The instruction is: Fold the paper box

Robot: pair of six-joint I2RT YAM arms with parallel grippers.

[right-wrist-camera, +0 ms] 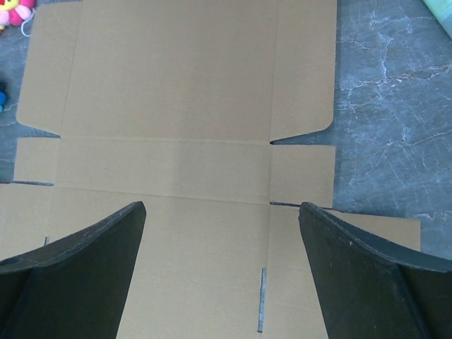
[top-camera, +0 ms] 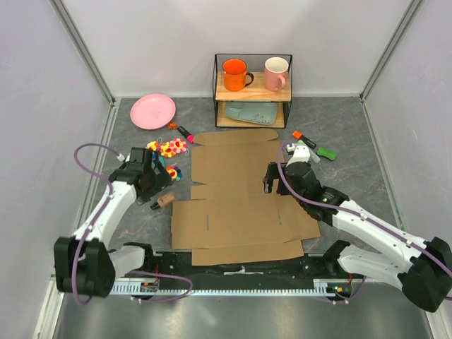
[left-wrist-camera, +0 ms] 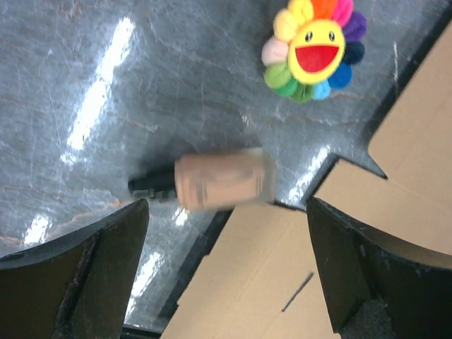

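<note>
Clearly the paper box (top-camera: 236,205) lies flat and unfolded between our 2 grippers. We judge it light, stiff but ready to bend at its creases; an outer flap edge suits pinching. Left gripper (left-wrist-camera: 226,229) and right gripper (right-wrist-camera: 219,222) both gape wide, empty.

In the left wrist view, a small tan bottle (left-wrist-camera: 222,181) was blurred, and its label could not be read. The paper box (right-wrist-camera: 176,99) was cut off by the top, left and bottom edges of the right wrist view, where a plush toy (right-wrist-camera: 14,11) was cropped at the corner.
</note>
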